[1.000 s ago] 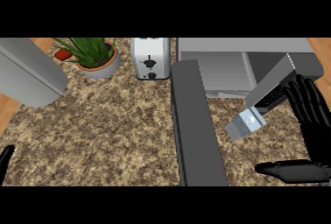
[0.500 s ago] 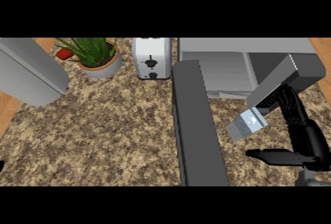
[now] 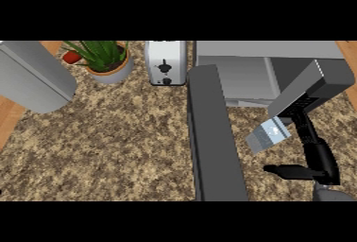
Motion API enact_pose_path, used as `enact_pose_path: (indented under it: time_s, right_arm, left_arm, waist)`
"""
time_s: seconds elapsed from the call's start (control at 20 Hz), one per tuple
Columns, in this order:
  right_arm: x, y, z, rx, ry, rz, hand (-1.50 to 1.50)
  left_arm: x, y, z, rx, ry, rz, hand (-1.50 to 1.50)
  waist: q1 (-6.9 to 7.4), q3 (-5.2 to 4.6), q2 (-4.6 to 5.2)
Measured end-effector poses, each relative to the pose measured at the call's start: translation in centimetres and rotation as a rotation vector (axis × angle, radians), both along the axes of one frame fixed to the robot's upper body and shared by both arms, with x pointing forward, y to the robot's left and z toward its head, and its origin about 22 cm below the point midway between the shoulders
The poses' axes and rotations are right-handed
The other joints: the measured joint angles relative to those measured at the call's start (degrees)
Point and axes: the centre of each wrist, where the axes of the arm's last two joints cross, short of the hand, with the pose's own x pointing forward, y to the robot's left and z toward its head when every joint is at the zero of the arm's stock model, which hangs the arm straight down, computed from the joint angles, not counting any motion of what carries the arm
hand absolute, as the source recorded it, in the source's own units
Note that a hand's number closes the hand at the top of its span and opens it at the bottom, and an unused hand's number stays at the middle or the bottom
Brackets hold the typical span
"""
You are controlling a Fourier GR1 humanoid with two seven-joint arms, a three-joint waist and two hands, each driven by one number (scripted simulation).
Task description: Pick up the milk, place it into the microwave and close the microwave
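The milk carton (image 3: 267, 135), grey-blue and white, lies tilted on the counter in front of the microwave (image 3: 237, 78), to the right of its open door (image 3: 215, 142). The door juts toward me as a long dark grey slab. My right hand (image 3: 317, 158) comes in from the lower right. Its straight fingers (image 3: 301, 124) run up along the carton's right side, and the thumb (image 3: 286, 171) sticks out to the left below it. Nothing is curled round the carton. My left hand does not show.
A silver toaster (image 3: 165, 61) stands left of the microwave at the back. A potted plant (image 3: 105, 59) is further left, beside a large grey rounded object (image 3: 31, 75). The speckled counter (image 3: 111, 151) stretches left of the door.
My right hand has moved left from the right edge toward the milk carton and turned. Its fingers now lie stretched along the milk carton instead of standing beside it. The carton has barely shifted.
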Motion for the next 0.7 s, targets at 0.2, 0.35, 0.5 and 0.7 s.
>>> enact_pose_path:
  time_s: [0.2,0.35,0.5,0.7]
  right_arm:
    - [0.2,-1.1,-2.2,-0.037,0.006,0.006,-1.5]
    - [0.5,-1.4,-3.5,-0.058,0.01,0.012,-1.5]
    - [0.7,-1.9,-4.6,-0.061,0.011,0.03,-1.5]
    - [1.3,-1.7,-6.0,-0.042,-0.012,0.036,-1.5]
  left_arm:
    - [-0.2,0.7,-0.1,0.012,-0.008,-0.001,-1.5]
    - [-0.8,1.0,-0.2,0.011,-0.006,-0.002,-1.5]
    - [-1.1,1.1,-0.2,0.009,-0.005,-0.009,-1.5]
    - [-1.4,1.5,-0.3,0.015,-0.008,-0.018,-1.5]
  waist:
    - [-0.17,-0.01,0.06]
    - [-0.02,0.01,0.06]
    - [0.01,0.03,0.12]
    - [0.27,-0.01,0.12]
